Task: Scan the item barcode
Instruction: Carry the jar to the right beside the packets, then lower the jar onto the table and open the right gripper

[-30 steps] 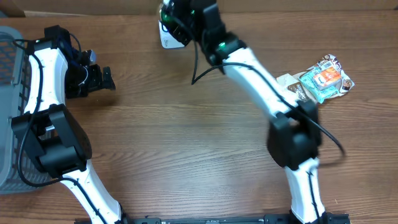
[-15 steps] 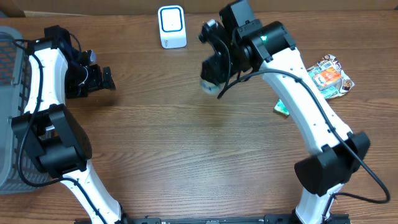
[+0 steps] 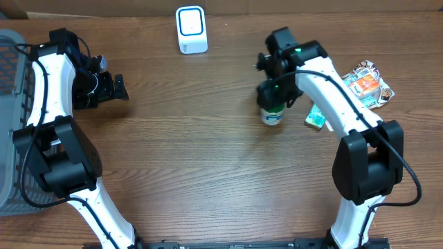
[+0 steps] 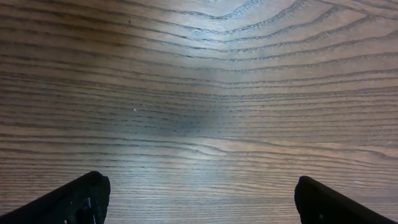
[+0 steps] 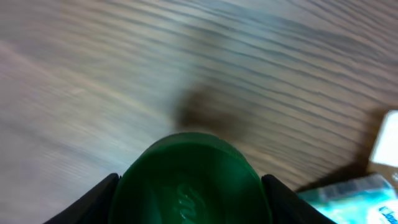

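Two arms over a wood-grain table (image 3: pixel 208 173). Right gripper (image 3: pixel 274 95) clamped from above on a small green-capped bottle (image 3: pixel 272 117), right of the table's middle. Bottle upright, pale labelled body showing below the gripper in the overhead view; resting on the wood or held just above it, cannot tell. From the right wrist camera, dark green cap (image 5: pixel 193 180) wedged between the two black fingers (image 5: pixel 96 199), one on each side, wood behind it blurred. Just right of the bottle, a teal packet (image 3: pixel 315 116) lying flat, not touching it; farther right, near the edge, a crinkled snack wrapper (image 3: pixel 365 84) printed in orange and white. White scanner (image 3: pixel 191 29) with a blue-outlined face at the far edge, well apart from the bottle and to its left. Left gripper (image 3: pixel 114 88) over bare wood on the left side, jaws spread wide, holding nothing; only its two dark fingertips (image 4: pixel 78 199) at the bottom corners of the left wrist view. Grey mesh basket (image 3: pixel 10 104) at the left edge, beside the left arm.
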`<state>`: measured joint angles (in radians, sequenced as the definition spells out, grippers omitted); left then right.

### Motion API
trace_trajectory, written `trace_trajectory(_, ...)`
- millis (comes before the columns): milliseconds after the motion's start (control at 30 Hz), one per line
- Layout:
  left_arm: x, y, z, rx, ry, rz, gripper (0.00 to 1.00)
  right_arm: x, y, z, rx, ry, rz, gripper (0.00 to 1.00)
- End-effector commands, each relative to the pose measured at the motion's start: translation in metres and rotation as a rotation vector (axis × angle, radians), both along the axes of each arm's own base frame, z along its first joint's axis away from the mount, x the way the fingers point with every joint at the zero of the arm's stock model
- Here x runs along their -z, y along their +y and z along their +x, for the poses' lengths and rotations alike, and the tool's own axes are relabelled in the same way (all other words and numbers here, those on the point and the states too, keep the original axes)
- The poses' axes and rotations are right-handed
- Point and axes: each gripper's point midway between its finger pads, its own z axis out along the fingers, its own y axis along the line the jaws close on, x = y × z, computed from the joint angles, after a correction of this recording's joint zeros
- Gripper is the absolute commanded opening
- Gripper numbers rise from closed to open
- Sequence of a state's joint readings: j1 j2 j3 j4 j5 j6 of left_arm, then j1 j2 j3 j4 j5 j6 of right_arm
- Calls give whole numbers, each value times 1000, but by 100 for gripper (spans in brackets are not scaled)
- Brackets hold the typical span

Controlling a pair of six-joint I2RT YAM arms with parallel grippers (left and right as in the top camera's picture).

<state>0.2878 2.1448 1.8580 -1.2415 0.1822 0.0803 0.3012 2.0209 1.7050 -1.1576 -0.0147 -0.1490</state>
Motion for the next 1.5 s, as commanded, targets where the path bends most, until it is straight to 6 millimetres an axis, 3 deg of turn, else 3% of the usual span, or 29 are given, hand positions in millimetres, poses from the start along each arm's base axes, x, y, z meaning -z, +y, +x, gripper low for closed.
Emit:
trace_trajectory(0, -8, 0, 3, 3, -22, 6, 100, 0, -30, 15, 140, -43, -19, 53)
trace_trajectory(167, -8, 0, 3, 3, -22, 6, 100, 8, -51, 28, 218, -77, -5, 53)
trace_trajectory(367, -8, 0, 3, 3, -22, 6, 100, 14, -54, 24, 226, -64, -6, 54)
trace_trajectory(467, -8, 0, 3, 3, -22, 6, 99, 14, -54, 24, 227, -60, -6, 65)
trace_trajectory(567, -8, 0, 3, 3, -22, 6, 99, 15, -55, 21, 226, -52, -9, 68)
trace_trajectory(600, -8, 0, 3, 3, -22, 6, 100, 15, -55, 21, 226, -49, -10, 74)
trace_trajectory(667, -8, 0, 3, 3, -22, 6, 100, 15, -55, 19, 226, -44, -12, 100)
trace_trajectory(867, -8, 0, 3, 3, -22, 6, 100, 9, -54, 19, 224, -43, -12, 100)
trace_trajectory(967, -8, 0, 3, 3, -22, 6, 99, -8, -53, 22, 224, -54, -8, 100)
trace_trajectory(1033, -8, 0, 3, 3, -22, 6, 100, -30, -53, 25, 225, -80, -1, 100)
trace_trajectory(1300, -8, 0, 3, 3, -22, 6, 100, -143, -47, 20, 360, -216, 95, 100)
trace_trajectory(1467, -8, 0, 3, 3, -22, 6, 99, -165, -12, 4, 322, -172, 258, 100)
